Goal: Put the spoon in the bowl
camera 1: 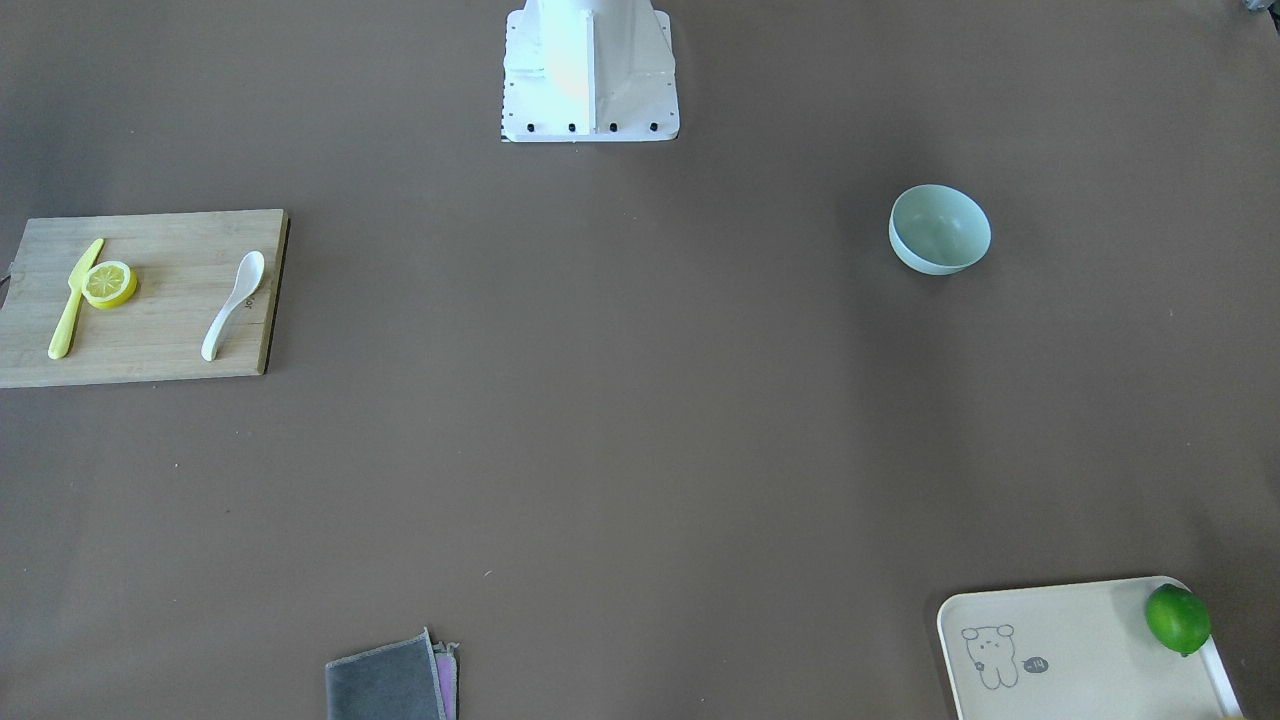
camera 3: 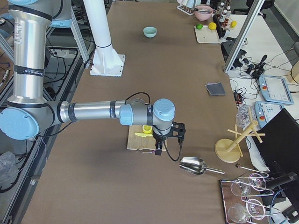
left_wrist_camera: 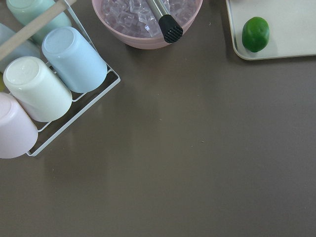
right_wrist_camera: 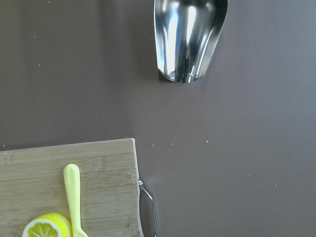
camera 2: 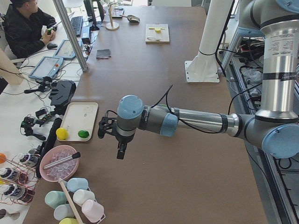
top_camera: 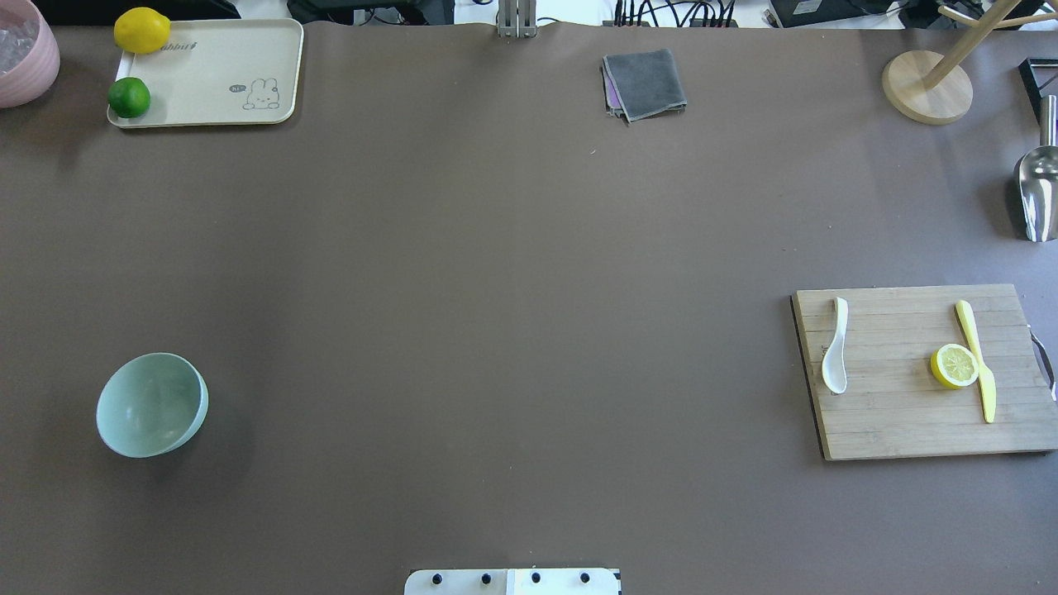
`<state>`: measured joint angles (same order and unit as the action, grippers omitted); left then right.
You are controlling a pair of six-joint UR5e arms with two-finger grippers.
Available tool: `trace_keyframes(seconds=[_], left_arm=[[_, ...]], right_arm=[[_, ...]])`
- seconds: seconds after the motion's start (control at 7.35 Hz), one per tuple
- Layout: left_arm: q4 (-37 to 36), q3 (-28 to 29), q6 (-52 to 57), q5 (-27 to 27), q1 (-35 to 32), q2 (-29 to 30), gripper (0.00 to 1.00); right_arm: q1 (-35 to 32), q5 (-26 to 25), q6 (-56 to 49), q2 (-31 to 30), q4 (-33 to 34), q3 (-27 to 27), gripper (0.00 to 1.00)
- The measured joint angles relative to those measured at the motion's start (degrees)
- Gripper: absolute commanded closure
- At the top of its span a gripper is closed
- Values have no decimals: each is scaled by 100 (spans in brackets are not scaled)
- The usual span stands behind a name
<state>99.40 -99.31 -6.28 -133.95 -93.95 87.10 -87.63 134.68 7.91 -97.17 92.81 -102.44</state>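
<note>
The white spoon (camera 1: 235, 303) lies on a wooden cutting board (camera 1: 150, 345) on the robot's right side; it also shows in the overhead view (top_camera: 836, 347). The mint-green bowl (camera 1: 940, 228) stands empty on the robot's left side (top_camera: 151, 404). Neither gripper shows in the overhead or front view. The left gripper (camera 2: 120, 151) hangs above the table's left end, and the right gripper (camera 3: 159, 149) hangs over the far edge of the cutting board. Both are open. Neither touches the spoon or bowl.
A yellow knife (top_camera: 978, 359) and a lemon slice (top_camera: 955, 366) share the board. A tray (top_camera: 207, 74) with a lime and a lemon, a grey cloth (top_camera: 645, 83), a metal scoop (right_wrist_camera: 187, 39), a wooden stand (top_camera: 926, 87), a pink ice bowl (left_wrist_camera: 148, 24) and a cup rack (left_wrist_camera: 44, 89) sit at the table's edges.
</note>
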Motion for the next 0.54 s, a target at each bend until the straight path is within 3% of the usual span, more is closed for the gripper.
trace_keyframes(seconds=[0.54], left_arm=[[3,-26,-14,0,26,29,2]], right_arm=[[0,1,0,-112,0,-44,0]])
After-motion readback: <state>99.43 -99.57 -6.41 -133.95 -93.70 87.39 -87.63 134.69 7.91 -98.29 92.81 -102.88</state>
